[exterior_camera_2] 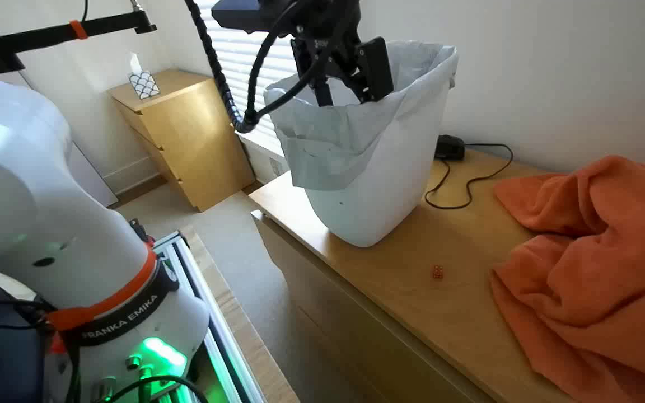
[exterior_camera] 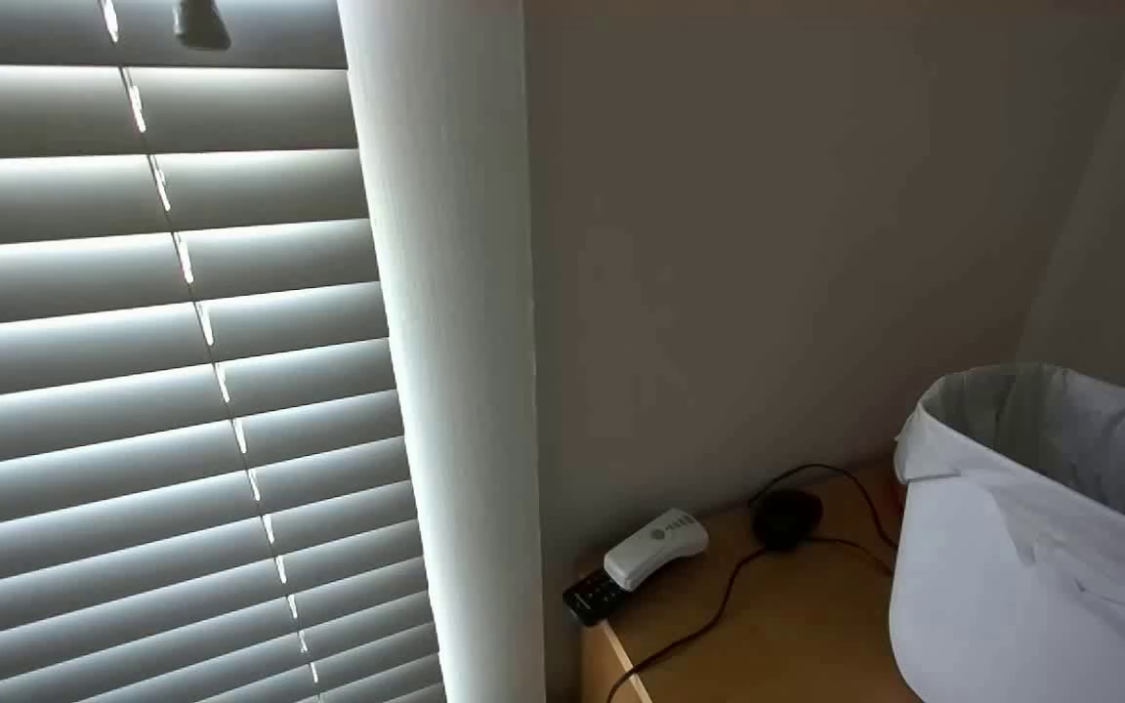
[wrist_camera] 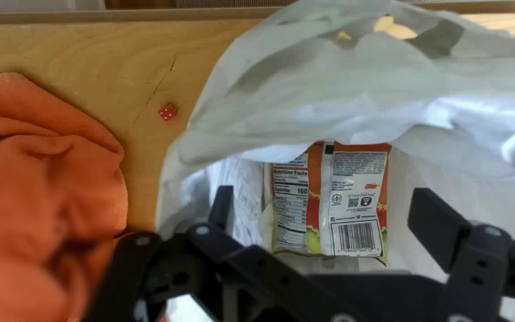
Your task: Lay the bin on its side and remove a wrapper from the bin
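Note:
The pale white bin stands upright on the wooden dresser top, and it also shows in an exterior view. A crinkled white liner is folded over its rim. In the wrist view the liner surrounds the opening. An orange, red and yellow-green wrapper with nutrition text and a barcode lies down inside the bin. My gripper is at the bin's mouth, pointing down. In the wrist view its fingers are wide apart with the wrapper seen between them, not touching it. The exterior views do not show the wrapper.
An orange cloth lies on the dresser beside the bin. A small red die is near it. A black device with a cable is behind the bin. A white remote lies on a black one. Blinds and walls stand close by.

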`<control>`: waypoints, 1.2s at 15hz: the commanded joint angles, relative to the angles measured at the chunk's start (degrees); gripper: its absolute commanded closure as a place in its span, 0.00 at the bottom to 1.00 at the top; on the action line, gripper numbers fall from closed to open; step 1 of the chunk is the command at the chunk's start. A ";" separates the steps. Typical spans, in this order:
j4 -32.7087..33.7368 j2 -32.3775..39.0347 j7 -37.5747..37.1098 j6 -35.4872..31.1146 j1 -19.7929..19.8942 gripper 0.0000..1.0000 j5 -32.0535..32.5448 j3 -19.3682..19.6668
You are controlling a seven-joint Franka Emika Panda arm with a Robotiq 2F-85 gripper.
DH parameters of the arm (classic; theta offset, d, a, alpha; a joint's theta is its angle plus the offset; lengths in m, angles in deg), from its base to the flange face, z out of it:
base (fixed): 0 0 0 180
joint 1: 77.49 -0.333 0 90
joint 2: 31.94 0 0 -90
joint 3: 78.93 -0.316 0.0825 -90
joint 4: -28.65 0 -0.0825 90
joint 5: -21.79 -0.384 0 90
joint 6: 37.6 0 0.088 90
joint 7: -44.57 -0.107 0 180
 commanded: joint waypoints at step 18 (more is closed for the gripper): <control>4.80 -0.17 6.91 -5.64 -15.71 0.00 -21.80 1.45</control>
